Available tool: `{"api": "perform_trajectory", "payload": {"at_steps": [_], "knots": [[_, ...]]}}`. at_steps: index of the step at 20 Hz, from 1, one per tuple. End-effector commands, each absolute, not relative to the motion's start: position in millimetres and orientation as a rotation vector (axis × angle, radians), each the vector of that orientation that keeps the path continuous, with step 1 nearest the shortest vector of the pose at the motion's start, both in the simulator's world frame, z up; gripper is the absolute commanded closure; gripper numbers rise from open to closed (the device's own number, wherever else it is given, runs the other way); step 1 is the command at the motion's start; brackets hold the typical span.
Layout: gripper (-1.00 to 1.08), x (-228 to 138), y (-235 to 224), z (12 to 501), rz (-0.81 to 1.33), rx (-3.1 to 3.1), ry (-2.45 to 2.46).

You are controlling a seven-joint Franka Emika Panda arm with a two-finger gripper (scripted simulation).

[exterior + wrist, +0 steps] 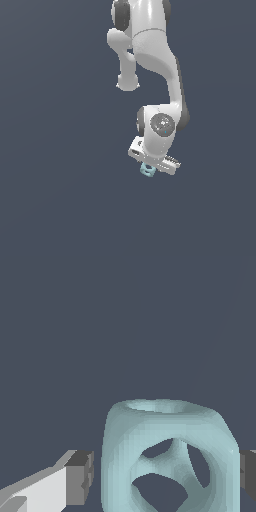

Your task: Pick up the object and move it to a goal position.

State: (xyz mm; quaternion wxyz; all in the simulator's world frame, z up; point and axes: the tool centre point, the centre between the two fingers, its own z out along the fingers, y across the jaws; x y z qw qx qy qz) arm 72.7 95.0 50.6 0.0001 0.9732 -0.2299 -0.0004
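Note:
The object [170,456], a pale teal blocky piece with round holes through it, fills the lower middle of the wrist view and sits between my two dark-padded fingers. One finger [80,476] stands a small gap off one side, and the other finger [248,474] is close to the opposite side. My gripper [165,476] is open and straddles the piece. In the exterior view the object [146,170] peeks out just beneath the white hand of the gripper [150,167], low on the dark surface. The fingertips themselves are mostly hidden there.
The white arm [150,50] comes down from the top of the exterior view. Everywhere else is a plain dark blue-grey surface [60,150]; no other objects or goal marker show.

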Motion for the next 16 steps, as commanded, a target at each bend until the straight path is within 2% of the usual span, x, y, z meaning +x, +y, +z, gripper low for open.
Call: {"api": "perform_trajectory", "payload": {"at_steps": [1, 6, 7, 16], "knots": [[-0.92, 72.8, 95.1, 41.3, 0.000, 3.057, -0.723], [-0.92, 74.2, 95.3, 39.5, 0.000, 3.057, -0.723], [1.08, 74.2, 95.3, 39.5, 0.000, 3.057, -0.723], [1.08, 74.2, 95.3, 39.5, 0.000, 3.057, -0.723]]}}
